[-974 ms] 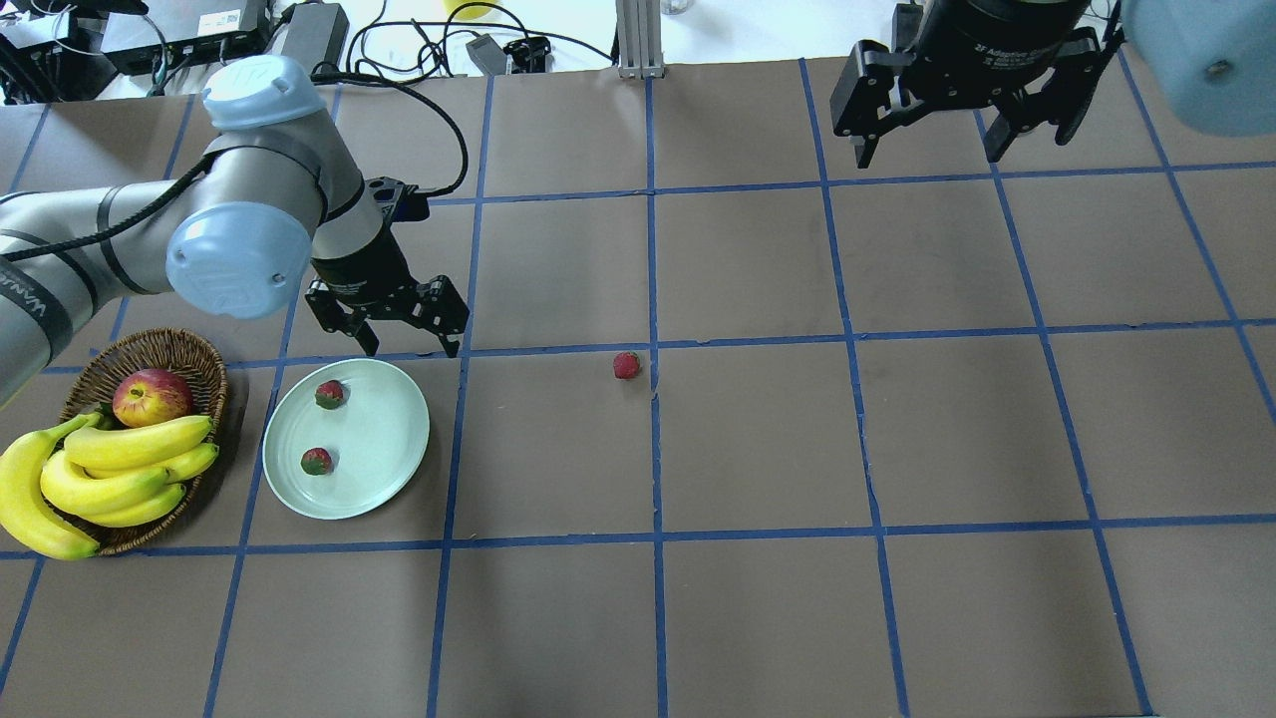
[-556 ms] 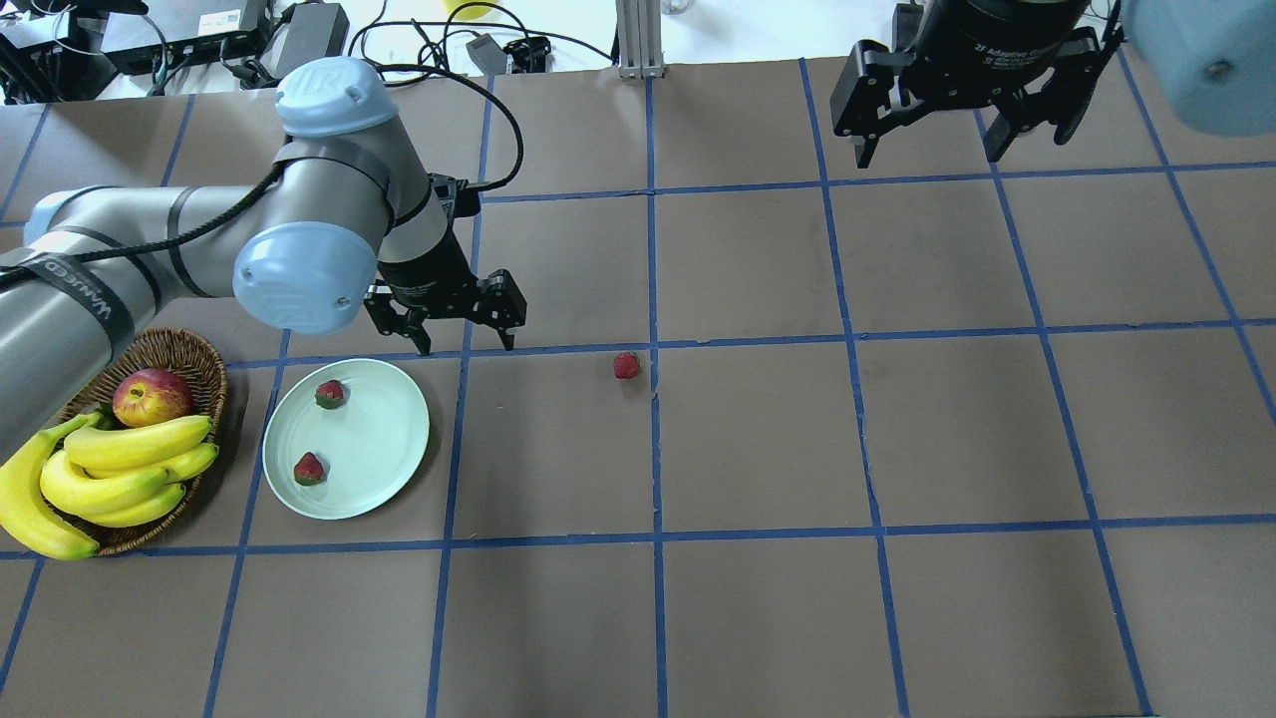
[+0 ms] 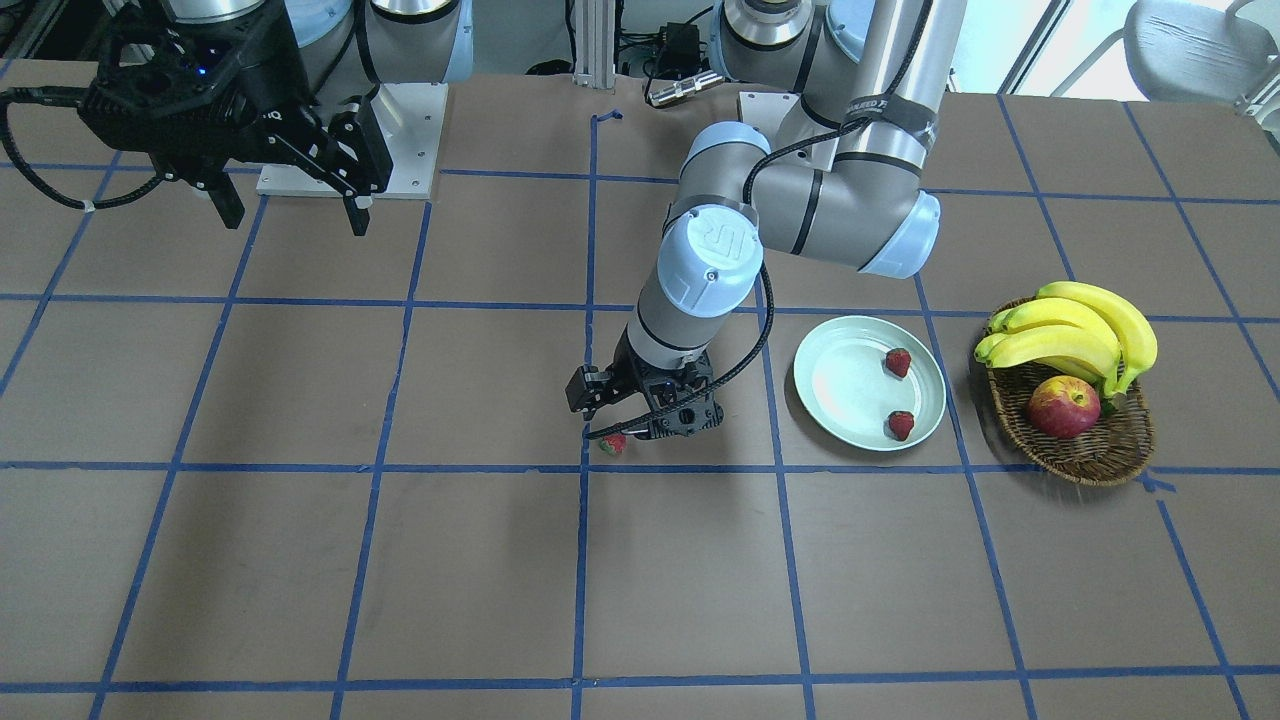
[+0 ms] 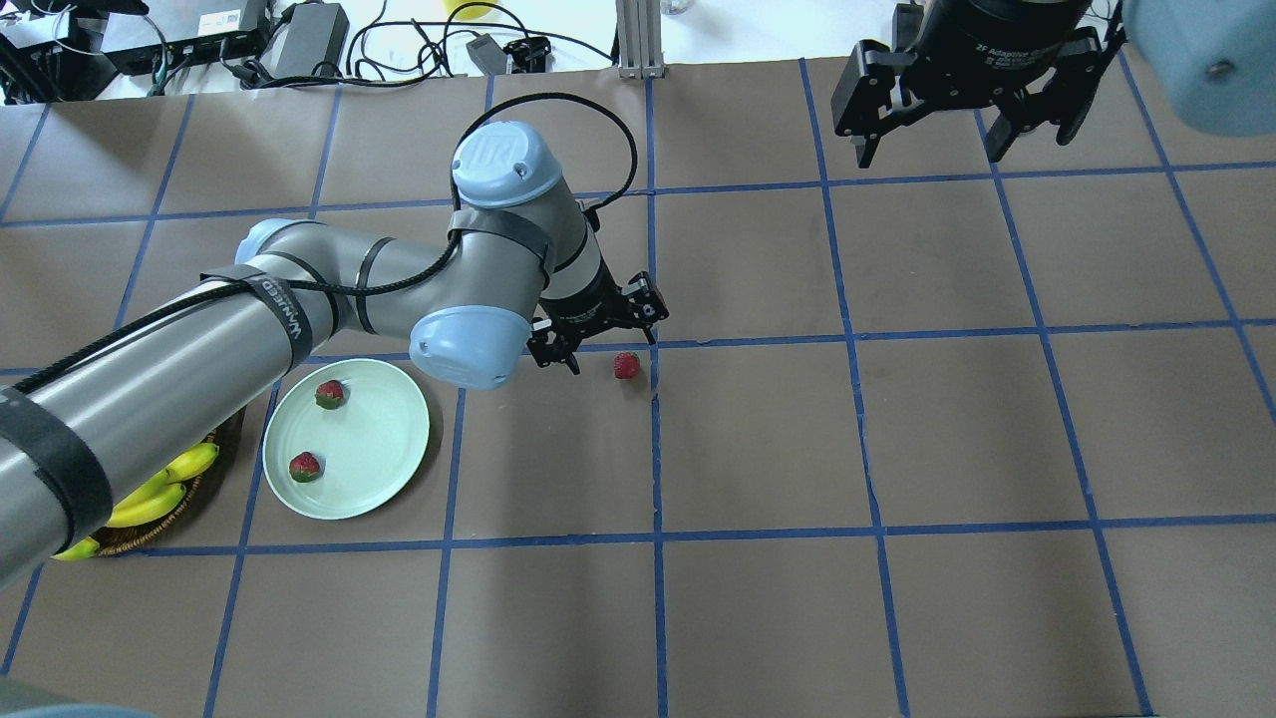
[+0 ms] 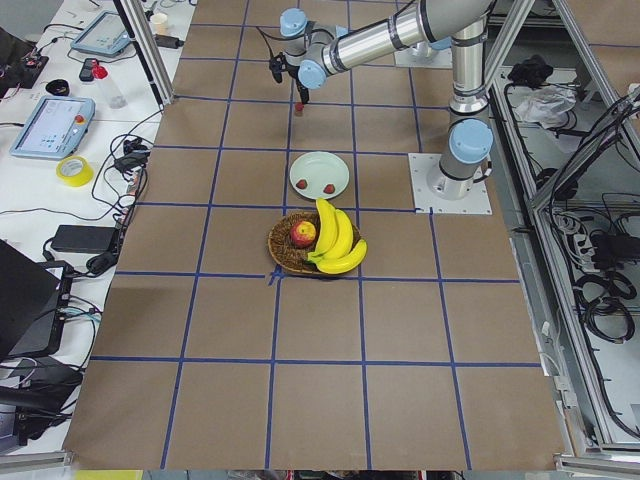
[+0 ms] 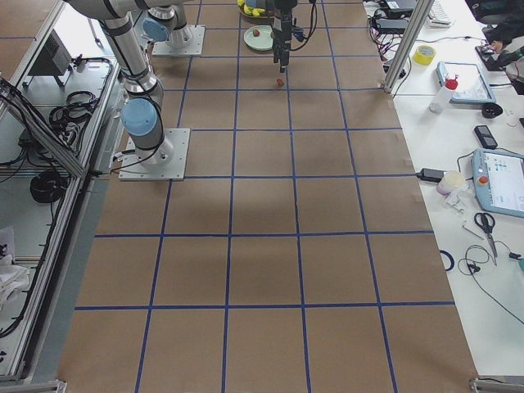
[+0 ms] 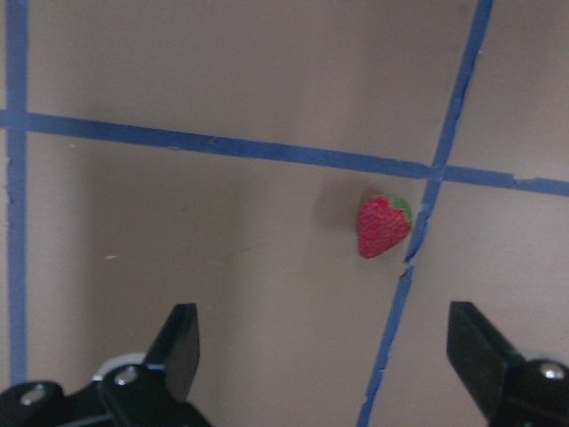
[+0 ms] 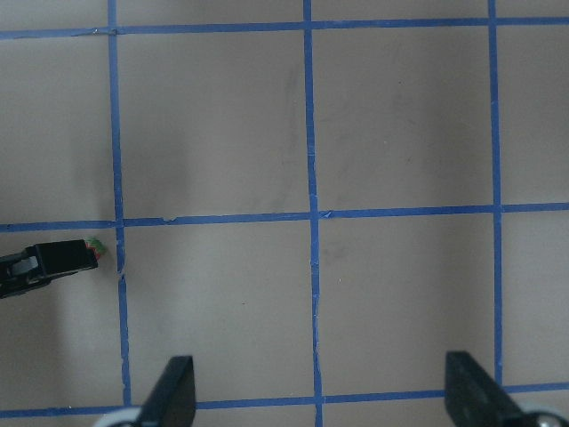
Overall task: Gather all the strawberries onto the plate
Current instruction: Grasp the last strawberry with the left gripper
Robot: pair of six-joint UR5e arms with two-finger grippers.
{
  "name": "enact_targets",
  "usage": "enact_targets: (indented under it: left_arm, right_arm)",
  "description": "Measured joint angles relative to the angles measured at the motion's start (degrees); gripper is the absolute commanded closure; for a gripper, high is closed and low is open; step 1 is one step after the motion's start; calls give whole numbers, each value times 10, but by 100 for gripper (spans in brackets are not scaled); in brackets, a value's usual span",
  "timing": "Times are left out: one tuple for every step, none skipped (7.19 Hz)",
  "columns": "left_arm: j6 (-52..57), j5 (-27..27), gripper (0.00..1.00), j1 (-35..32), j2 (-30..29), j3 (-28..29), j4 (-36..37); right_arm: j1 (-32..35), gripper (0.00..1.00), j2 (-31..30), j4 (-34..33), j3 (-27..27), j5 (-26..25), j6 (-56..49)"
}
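Two strawberries (image 4: 330, 394) lie on the mint-green plate (image 4: 384, 439); the third strawberry (image 4: 626, 365) sits on the bench (image 4: 758, 449) well apart from the plate, beside a tape crossing (image 7: 436, 173). The left gripper (image 4: 610, 354) hovers just beside it — jaws wide, empty. The right gripper (image 4: 929, 160), far from the plate, gapes empty too.

Overhead: left arm (image 4: 189, 349) covers most of the basket (image 4: 164, 524) and bananas (image 4: 167, 479). Right wrist cam: loose strawberry (image 8: 96, 245) sits mostly behind the left gripper (image 4: 610, 351) finger. Side views: plated strawberries (image 5: 328, 188) are just red specks.
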Motion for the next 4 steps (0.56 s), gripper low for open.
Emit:
enact_targets:
  left_arm:
    - [-15,1,8,-5,-19,0,23]
    - [-23,1,15,-7,-36,0,43]
    - [-27,1,50,-8,-50,1,56]
    - [-29,0,99,-8,-61,2,61]
  right_arm:
    - [0,0,0,0,0,0,0]
    - [0,0,0,1,0,0,0]
    - [0,0,0,0,0,0,0]
    - [0,0,0,0,0,1,0]
